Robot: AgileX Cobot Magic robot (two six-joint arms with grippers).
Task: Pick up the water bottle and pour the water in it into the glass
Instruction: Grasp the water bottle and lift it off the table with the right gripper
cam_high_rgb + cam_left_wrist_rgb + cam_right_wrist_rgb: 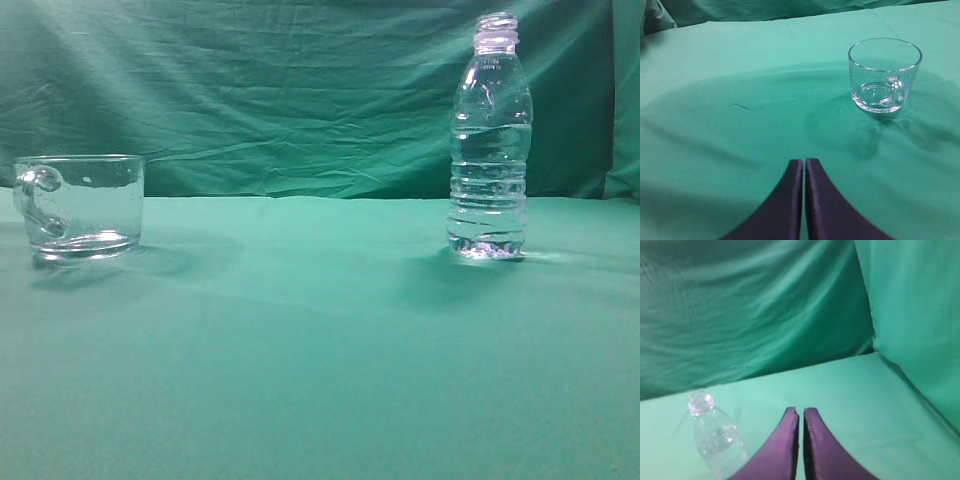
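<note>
The water bottle [489, 140] stands upright and uncapped on the right of the green table; the water fills it to about the shoulder. It also shows in the right wrist view [715, 435], low and left of my right gripper [801, 412], which is shut and empty. The glass [82, 205], a clear mug with its handle toward the left, stands empty at the far left. In the left wrist view the glass [884, 75] sits ahead and to the right of my left gripper [804, 162], which is shut and empty. Neither gripper shows in the exterior view.
A green cloth covers the table [320, 340] and hangs as a wrinkled backdrop [280, 90] behind it. In the right wrist view a cloth wall [915, 315] rises on the right.
</note>
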